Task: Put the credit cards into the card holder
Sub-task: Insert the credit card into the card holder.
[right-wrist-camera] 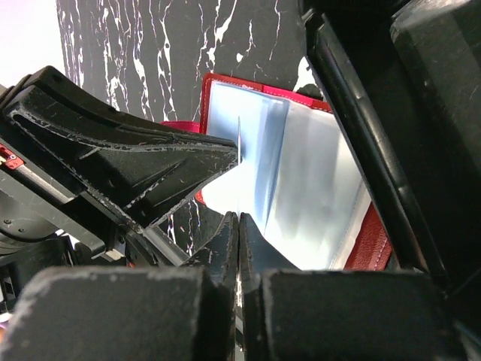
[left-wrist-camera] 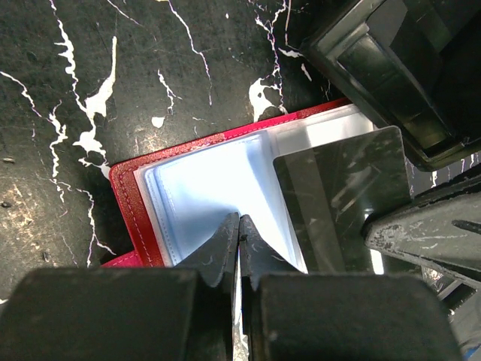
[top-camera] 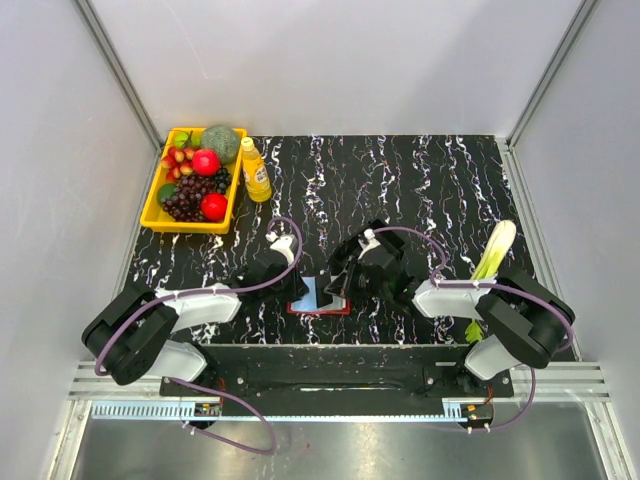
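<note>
The dark red card holder [left-wrist-camera: 126, 197] lies open on the black marbled table, its clear pale-blue sleeves fanned upward [right-wrist-camera: 316, 188]. My left gripper [left-wrist-camera: 239, 219] is shut on the edge of one thin sleeve, which stands between its fingertips. A grey, glossy credit card [left-wrist-camera: 342, 199] hovers over the holder's right panel, and my right gripper [right-wrist-camera: 238, 218] is shut on it. In the right wrist view the card shows edge-on as a thin line. From above, both grippers [top-camera: 300, 288] [top-camera: 335, 290] meet over the holder [top-camera: 320, 306].
A black box-like body [left-wrist-camera: 398, 68] [right-wrist-camera: 391, 150] sits close against the holder's far side. A yellow tray [top-camera: 152, 212] of fruit and a juice bottle [top-camera: 256, 170] stand at the back left. A leafy green vegetable [top-camera: 497, 250] lies on the right.
</note>
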Available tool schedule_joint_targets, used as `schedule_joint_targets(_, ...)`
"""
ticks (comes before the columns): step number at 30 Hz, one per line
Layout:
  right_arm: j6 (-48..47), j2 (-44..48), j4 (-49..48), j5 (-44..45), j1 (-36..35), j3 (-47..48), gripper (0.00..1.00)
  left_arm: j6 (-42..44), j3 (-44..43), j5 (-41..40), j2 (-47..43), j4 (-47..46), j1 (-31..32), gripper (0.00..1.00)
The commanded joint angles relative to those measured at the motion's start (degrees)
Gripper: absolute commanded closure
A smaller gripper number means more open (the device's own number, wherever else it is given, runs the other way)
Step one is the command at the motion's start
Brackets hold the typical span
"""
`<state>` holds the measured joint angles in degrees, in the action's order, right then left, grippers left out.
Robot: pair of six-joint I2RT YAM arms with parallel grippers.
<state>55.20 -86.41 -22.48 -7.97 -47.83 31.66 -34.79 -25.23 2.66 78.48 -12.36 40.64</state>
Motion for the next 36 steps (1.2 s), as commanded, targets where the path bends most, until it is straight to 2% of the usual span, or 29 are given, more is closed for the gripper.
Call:
schedule_joint_targets(1,0.17,0.19,-7.13,3.04,0.55,-1.16,1.00,0.07,1.15,-0.98,-1.05,-0.91,-0.21,1.00)
schedule_joint_targets(8,1.66,-1.39,-9.25,3.57,0.64,-3.27,1.00,0.16,1.94,-1.51,-1.48,-0.65,-0.30,1.00)
schedule_joint_targets(15,2.11,-1.65,-11.53,4.36,0.64,-4.94,1.00,0.42,3.17,-2.39,-6.49,0.32,-0.30,0.99)
schedule_joint_targets(24,5.79,-4.12,-11.28,5.06,0.64,-4.59,1.00,0.51,3.52,-2.39,-5.61,1.29,-0.21,0.99)
schedule_joint_targets(27,6.23,-3.24,-13.99,5.51,0.64,-6.78,1.00,0.24,4.40,-4.15,-6.32,1.46,-0.30,0.99)
schedule_joint_targets(29,4.75,-2.28,-9.72,6.47,0.64,-5.83,1.00,0.24,4.67,-4.15,-6.32,1.55,-0.21,0.99)
schedule_joint_targets(36,-0.26,0.98,-5.48,7.44,2.65,-6.70,1.00,0.51,4.40,-3.71,-6.14,1.64,-0.21,0.99)
